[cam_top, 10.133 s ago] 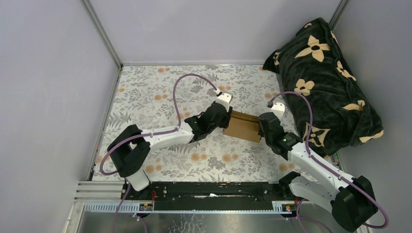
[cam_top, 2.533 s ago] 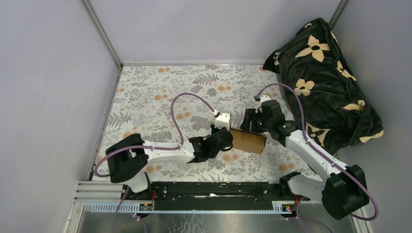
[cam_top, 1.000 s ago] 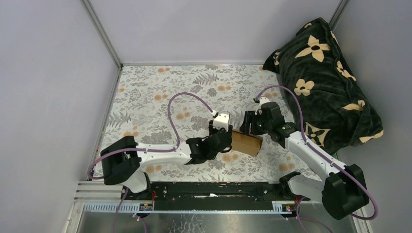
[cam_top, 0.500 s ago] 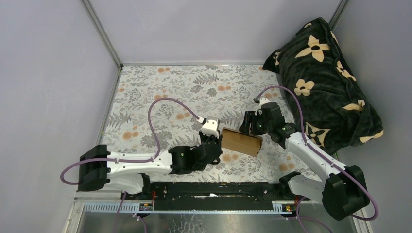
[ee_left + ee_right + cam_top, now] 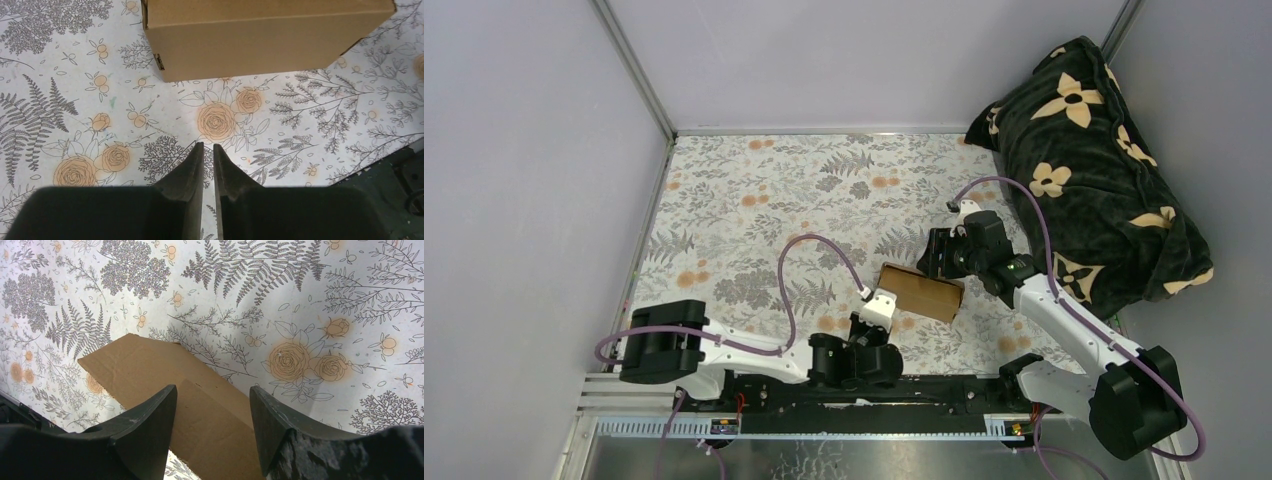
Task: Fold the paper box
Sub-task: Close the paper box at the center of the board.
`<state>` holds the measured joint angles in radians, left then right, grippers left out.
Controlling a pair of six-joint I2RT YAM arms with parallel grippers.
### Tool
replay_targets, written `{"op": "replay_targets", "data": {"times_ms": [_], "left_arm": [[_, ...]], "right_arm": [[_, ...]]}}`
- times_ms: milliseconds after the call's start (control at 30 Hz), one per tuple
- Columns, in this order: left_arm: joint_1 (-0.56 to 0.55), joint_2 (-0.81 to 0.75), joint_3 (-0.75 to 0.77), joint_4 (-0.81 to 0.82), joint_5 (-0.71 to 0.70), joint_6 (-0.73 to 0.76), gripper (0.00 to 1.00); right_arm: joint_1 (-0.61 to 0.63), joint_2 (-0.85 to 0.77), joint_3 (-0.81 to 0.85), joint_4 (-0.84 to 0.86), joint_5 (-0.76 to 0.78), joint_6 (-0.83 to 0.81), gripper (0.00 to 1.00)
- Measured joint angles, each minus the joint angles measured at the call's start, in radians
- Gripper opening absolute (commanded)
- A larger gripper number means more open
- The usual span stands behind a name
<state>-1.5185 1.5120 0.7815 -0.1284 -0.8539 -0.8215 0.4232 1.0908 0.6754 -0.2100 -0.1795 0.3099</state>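
paper box (image 5: pixel 921 292): box-shaped, resting on floral counter (image 5: pixel 754 200), right of centre | left jaws: clenched on nothing, apart from its near side | right jaws: released, spread over its far end | handling: likely light, thin-walled, smooth, easily dented; pinch gently across a creased edge

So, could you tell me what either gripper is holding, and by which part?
Nothing is held. The left gripper is shut, clear of the paper box; the right gripper hangs open above it.
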Motion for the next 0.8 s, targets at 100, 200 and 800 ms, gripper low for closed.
{"op": "replay_targets", "data": {"times_ms": [100,200,800], "left_arm": [[0.017,0.023,-0.001,0.015,-0.001,-0.005,0.17],[0.059,0.028,-0.024,0.069,0.009,-0.007,0.18],[0.148,0.145,-0.023,0.302,0.077,-0.010,0.16]], "right_arm": [[0.000,-0.001,-0.002,0.000,-0.003,0.000,0.61],[0.000,-0.006,-0.005,-0.001,-0.007,0.000,0.61],[0.003,-0.058,-0.039,-0.009,-0.025,0.000,0.54]]}}
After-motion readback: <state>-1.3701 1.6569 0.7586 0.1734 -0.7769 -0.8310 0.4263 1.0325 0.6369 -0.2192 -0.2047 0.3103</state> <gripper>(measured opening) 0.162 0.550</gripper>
